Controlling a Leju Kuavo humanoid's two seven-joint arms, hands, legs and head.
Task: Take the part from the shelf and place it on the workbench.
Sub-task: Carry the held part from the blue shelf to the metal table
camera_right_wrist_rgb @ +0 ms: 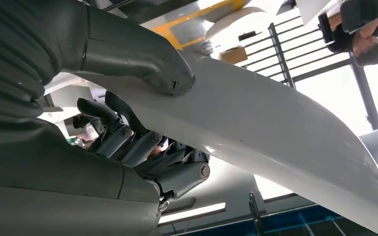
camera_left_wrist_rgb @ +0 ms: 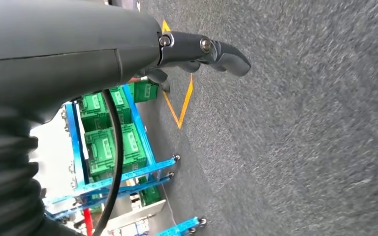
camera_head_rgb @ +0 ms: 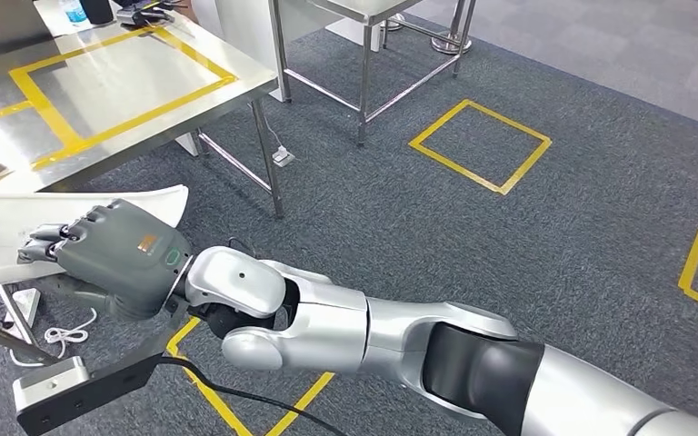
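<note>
A: Head view first: where is the part (camera_head_rgb: pixel 18 227)?
B: White and curved, it sits in the right hand (camera_head_rgb: pixel 114 259) at the near edge of the desk (camera_head_rgb: pixel 127 91), one end sticking out past the hand over the grey carpet (camera_head_rgb: pixel 473 236).
A: And the fingers?
B: Right wrist view shows the thumb (camera_right_wrist_rgb: pixel 147 64) pressed on one face of the part (camera_right_wrist_rgb: pixel 275 142) and the dark fingers (camera_right_wrist_rgb: pixel 142 147) curled against the other, so they are gripping it.
A: The left hand?
B: Left wrist view has the left hand (camera_left_wrist_rgb: pixel 197 51) hanging over the carpet, fingers open with nothing in them.
A: Anything else?
B: A blue shelf (camera_left_wrist_rgb: pixel 142 142) holding green crates (camera_left_wrist_rgb: pixel 103 142), beside yellow floor tape (camera_left_wrist_rgb: pixel 184 101). The desk also carries yellow tape (camera_head_rgb: pixel 82 136).
</note>
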